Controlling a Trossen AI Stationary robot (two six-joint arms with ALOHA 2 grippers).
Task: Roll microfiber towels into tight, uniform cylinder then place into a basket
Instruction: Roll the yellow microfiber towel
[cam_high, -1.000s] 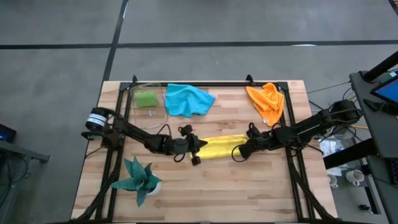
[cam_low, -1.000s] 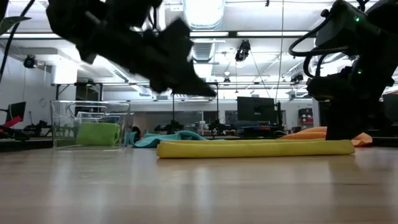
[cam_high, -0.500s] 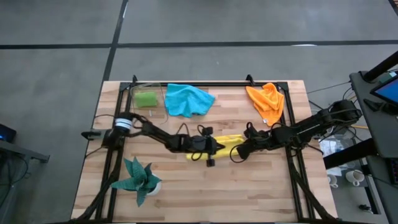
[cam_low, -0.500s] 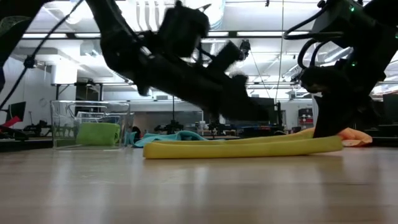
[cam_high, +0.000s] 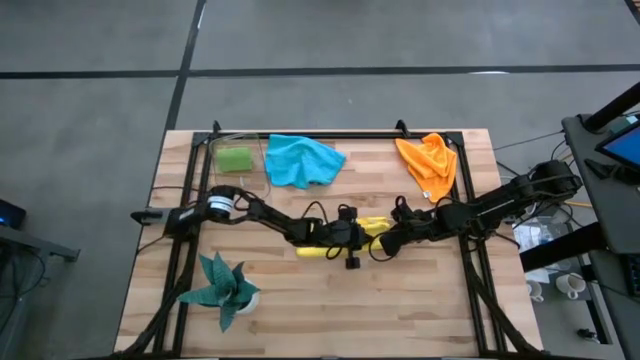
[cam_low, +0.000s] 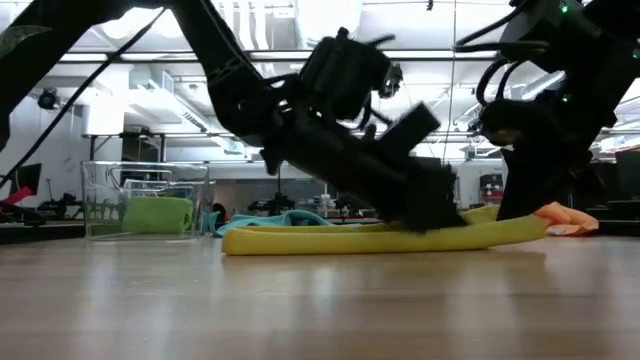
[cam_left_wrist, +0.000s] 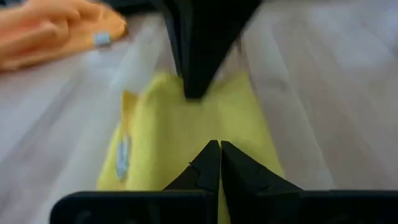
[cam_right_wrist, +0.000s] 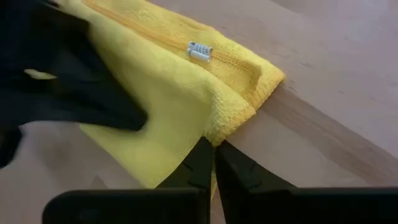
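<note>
A yellow towel, folded into a long strip, lies across the table's middle. My left gripper is shut, its tips down on the strip right of its middle. My right gripper is shut on the strip's right end. A green towel lies rolled inside the clear basket at the far left. A blue towel and an orange towel lie crumpled along the far edge. My left gripper presses its shut fingertips down on the yellow strip's top face. It comes slanting down from the table's left, along the strip, which lies on the table under it. My right gripper pinches the strip's right end by an edge between its two fingers, slanting down from the right. That end is raised a little off the table. The rest of the strip lies flat.
A teal plant in a white pot stands near the front left. A black metal frame runs around the table. Bare wood lies in front of the strip.
My left gripper has moved toward the table's right edge and come down along the yellow strip, its shut tips now on the strip close to my right gripper. The strip has slid a little toward the left edge. Its right end has come up off the table.
</note>
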